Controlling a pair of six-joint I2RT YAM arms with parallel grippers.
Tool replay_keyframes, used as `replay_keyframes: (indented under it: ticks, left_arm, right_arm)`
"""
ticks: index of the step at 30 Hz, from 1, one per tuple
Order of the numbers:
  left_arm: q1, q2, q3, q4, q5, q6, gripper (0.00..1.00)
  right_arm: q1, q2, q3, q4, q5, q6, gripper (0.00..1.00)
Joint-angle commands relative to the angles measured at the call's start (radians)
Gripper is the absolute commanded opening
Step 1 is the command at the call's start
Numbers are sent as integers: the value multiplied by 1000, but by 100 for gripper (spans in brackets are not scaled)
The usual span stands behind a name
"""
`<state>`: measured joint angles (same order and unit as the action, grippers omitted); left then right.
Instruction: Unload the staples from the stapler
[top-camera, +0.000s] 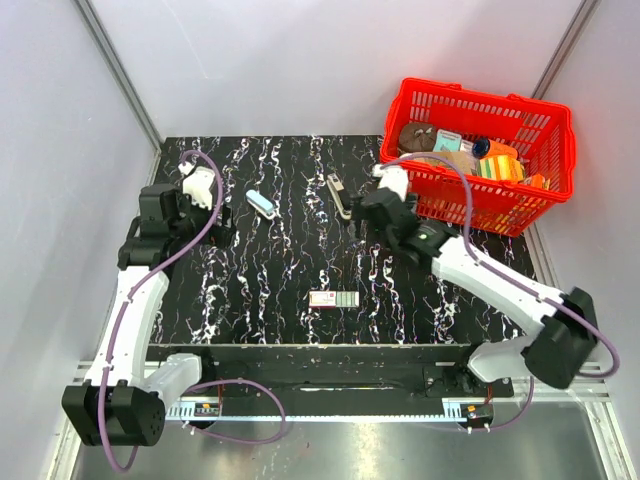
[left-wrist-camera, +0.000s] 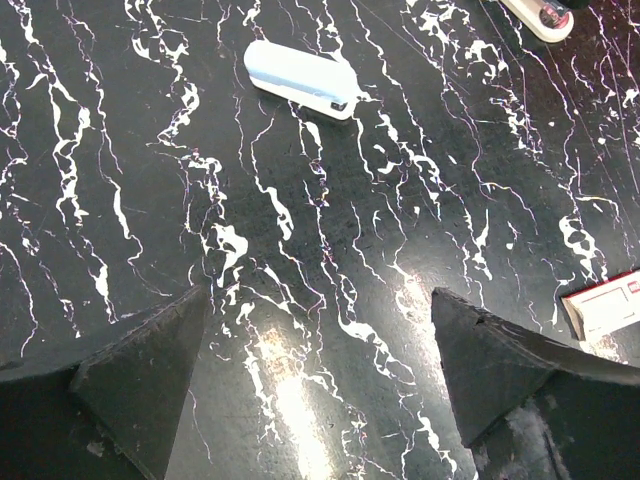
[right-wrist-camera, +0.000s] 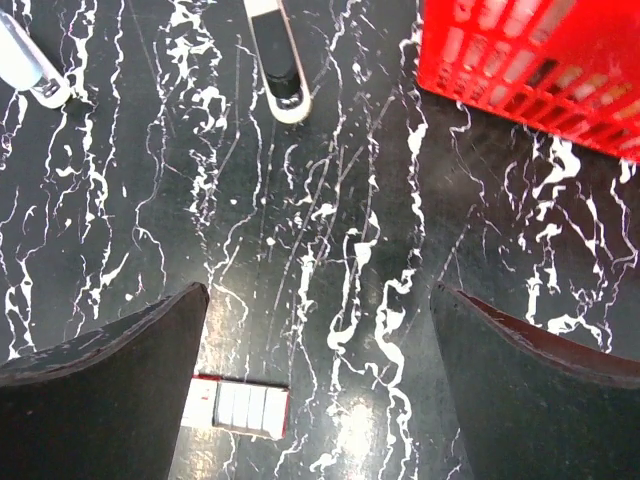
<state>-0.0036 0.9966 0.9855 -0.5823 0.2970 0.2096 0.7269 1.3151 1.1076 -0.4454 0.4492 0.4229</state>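
Stapler lies flat on the black, white-veined surface, in its far left part, touching nothing. Through the left wrist camera I see it ahead of the left fingers, roughly in line with the gap between them and a little to its left. It is well apart from both tips, and its long side slants across the view. I see the left fingers spread wide, with only bare surface between them. The right fingers are also spread wide and pinch nothing. From that wrist only one end of the stapler shows, in the top left corner, well off to their left. A slim dark-and-silver tool lies ahead of the right fingers, between the stapler and a red basket that holds assorted items. A small red-and-white box lies mid-surface, nearer the arm bases. In the right wrist view it is partly hidden behind the left-hand finger.
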Motion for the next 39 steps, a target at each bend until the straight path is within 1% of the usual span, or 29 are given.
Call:
replay_keyframes:
  ticks: [1, 2, 4, 6, 7, 9, 13, 15, 18, 20, 23, 26, 29, 39]
  left_arm:
    - [4, 13, 18, 42, 7, -6, 99]
    - [4, 14, 9, 53, 25, -4, 99]
    - [2, 26, -16, 84, 59, 8, 99]
    - [-13, 80, -15, 120, -19, -30, 99]
    - [-19, 115, 7, 113, -35, -32, 99]
    - [-25, 180, 33, 105, -45, -48, 99]
    - [-52, 260, 47, 179, -91, -107, 99]
    - [-82, 325, 73, 197, -127, -134, 99]
    - [-116, 431, 129, 216, -157, -165, 99]
    - [-137, 502, 160, 234, -177, -183, 99]
    - [-156, 603, 234, 240, -202, -207, 99]
    - [-167, 694, 307, 239, -199, -275, 99]
    - [-173, 776, 363, 231, -193, -302, 99]
    - [-174, 933, 465, 223, -216, -331, 99]
  right_arm:
    - [114, 139, 184, -119, 284, 17, 99]
    - [114, 162, 220, -157, 290, 58, 99]
    - [115, 188, 262, -174, 254, 131, 100]
    - [114, 190, 287, -180, 197, 158, 99]
    - [115, 187, 294, -184, 172, 166, 99]
    - [115, 167, 278, -155, 108, 117, 99]
    - [115, 90, 196, -67, 94, 77, 99]
    - [115, 70, 189, -71, 85, 73, 99]
    - [118, 70, 201, -125, 97, 79, 100]
    - [129, 56, 181, -141, 123, 82, 99]
    - [144, 24, 132, -128, 149, 85, 99]
    - [154, -8, 86, -112, 155, 86, 99]
    - [163, -25, 58, -93, 157, 73, 99]
    - [201, -28, 67, -35, 148, 10, 99]
